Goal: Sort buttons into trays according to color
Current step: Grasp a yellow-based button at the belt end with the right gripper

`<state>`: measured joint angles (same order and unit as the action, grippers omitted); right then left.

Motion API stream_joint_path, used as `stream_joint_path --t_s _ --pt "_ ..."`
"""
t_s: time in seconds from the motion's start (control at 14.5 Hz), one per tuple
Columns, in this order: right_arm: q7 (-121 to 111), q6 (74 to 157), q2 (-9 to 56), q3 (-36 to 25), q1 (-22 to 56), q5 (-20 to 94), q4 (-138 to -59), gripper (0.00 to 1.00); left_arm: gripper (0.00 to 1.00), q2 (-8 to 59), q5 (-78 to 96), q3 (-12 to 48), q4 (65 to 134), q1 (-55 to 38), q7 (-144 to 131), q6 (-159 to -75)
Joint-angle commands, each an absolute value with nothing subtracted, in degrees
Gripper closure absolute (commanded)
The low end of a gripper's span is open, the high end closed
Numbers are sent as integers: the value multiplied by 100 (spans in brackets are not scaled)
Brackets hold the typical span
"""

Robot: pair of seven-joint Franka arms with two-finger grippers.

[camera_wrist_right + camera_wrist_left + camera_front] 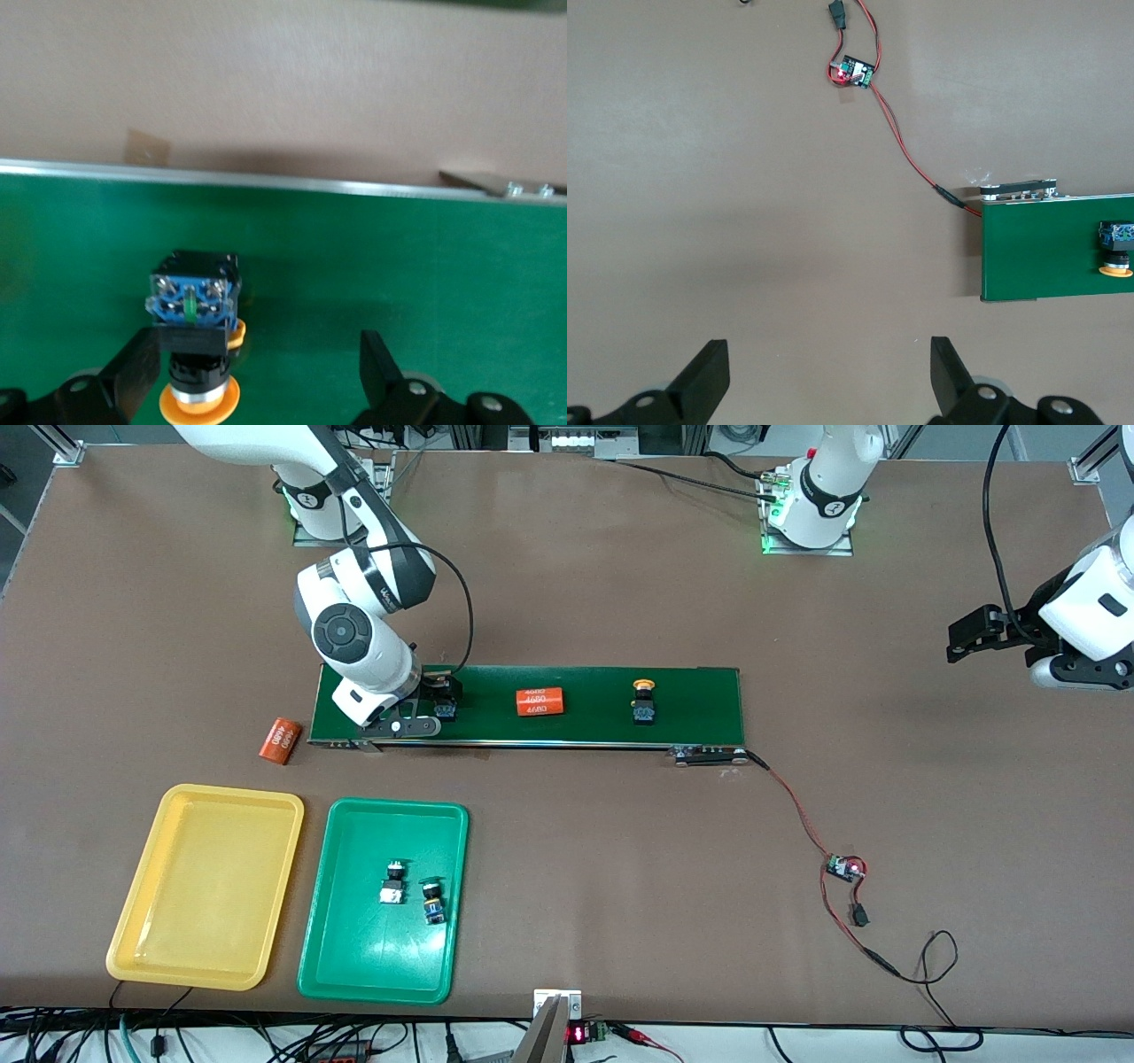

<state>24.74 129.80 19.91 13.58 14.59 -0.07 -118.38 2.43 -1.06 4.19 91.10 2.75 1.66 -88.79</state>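
My right gripper (443,693) is low over the dark-green belt (691,700), at the end toward the right arm. It is open, and a yellow-capped button (193,350) lies on its side between the fingers (142,365), close to one of them. A second yellow-capped button (644,700) lies on its side farther along the belt. Two buttons (392,880) (432,899) lie in the green tray (354,965). The yellow tray (208,886) beside it holds nothing. My left gripper (827,372) waits open over bare table past the belt's end (1028,257).
An orange cylinder marked 4680 (540,702) lies on the belt between the two buttons, and another (281,740) lies on the table off the belt's end. A red-black wire runs from the belt to a small circuit board (843,867).
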Motion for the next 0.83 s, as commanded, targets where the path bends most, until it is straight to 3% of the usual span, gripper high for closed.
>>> stream_joint_path --t_s 0.0,0.76 --pt "2470 12981 1933 1397 1415 79 -11979 2 0 211 -70 510 8974 290 185 -8518" --pt "2444 13008 1977 1397 1292 70 -11883 13 0 220 -97 633 8921 281 26 -8323"
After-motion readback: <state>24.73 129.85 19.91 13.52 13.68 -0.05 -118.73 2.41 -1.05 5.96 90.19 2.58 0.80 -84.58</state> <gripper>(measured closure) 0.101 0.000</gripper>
